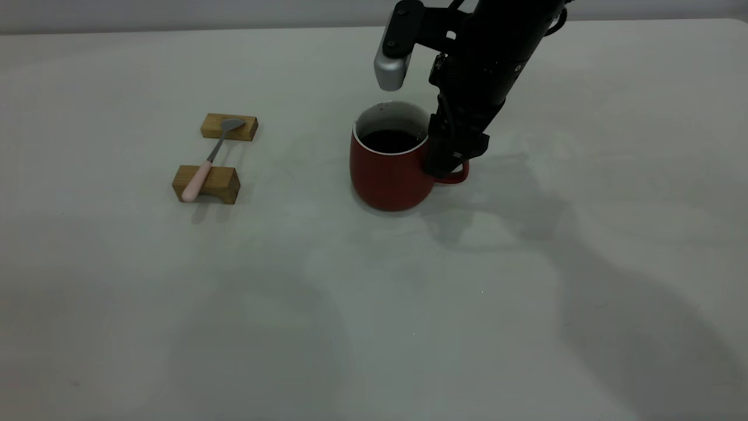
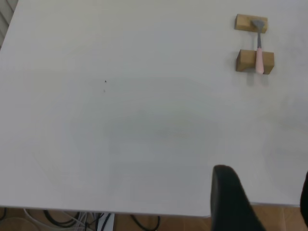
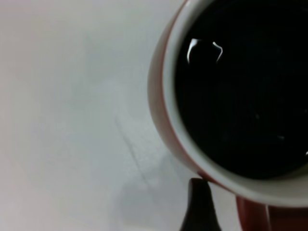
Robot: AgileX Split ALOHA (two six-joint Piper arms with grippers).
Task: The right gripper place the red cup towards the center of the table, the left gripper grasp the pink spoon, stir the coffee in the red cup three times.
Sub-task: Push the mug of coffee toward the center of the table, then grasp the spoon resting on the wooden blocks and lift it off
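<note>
1. cup point(image 1: 388, 175) with coffee point(image 1: 390, 140) stands near the table point(image 1: 374, 304) centre.
2. right gripper point(image 1: 447, 166) clenches its handle point(image 1: 459, 175) at 3 o'clock.
3. spoon point(image 1: 210, 156) bridges two blocks point(image 1: 206, 183) at 9 o'clock of it.
4. left gripper point(image 2: 260, 202) is near the table edge, jaws released.

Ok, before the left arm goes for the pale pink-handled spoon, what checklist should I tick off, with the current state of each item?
1. Rounded dark red mug upright near the middle of the off-white table: ok.
2. Dark coffee inside, no spill seen: ok.
3. Right gripper off the mug handle: not ok, it is at the handle.
4. Pink-handled metal spoon resting across two tan wooden blocks: ok.
5. Left gripper open: ok.
</note>
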